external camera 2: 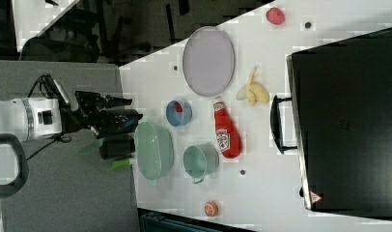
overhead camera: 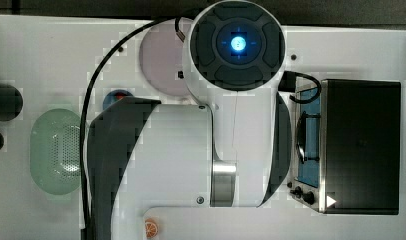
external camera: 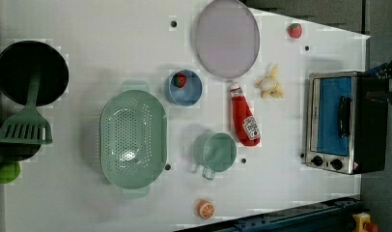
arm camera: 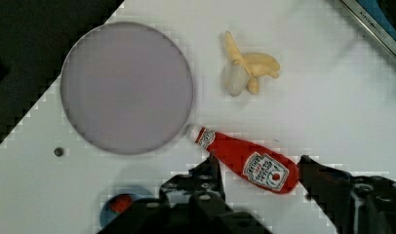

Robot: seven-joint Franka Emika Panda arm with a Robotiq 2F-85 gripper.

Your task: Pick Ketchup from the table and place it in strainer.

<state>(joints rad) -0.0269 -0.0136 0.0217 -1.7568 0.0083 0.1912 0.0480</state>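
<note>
The Ketchup [arm camera: 248,162] lies flat on the table [external camera: 88,29] between the plate [external camera: 227,37] and the green cup [external camera: 216,152], cap toward the plate. The gripper [arm camera: 258,178] hangs above, jaws open and empty, apparently straddling the bottle's long axis. The strainer [external camera: 133,139] waits beyond the cup.

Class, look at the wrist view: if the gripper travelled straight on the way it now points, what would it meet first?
Most likely the Ketchup bottle. The open gripper points down at the table, and the bottle's body lies between its two fingers. How far above it hangs is unclear.
</note>
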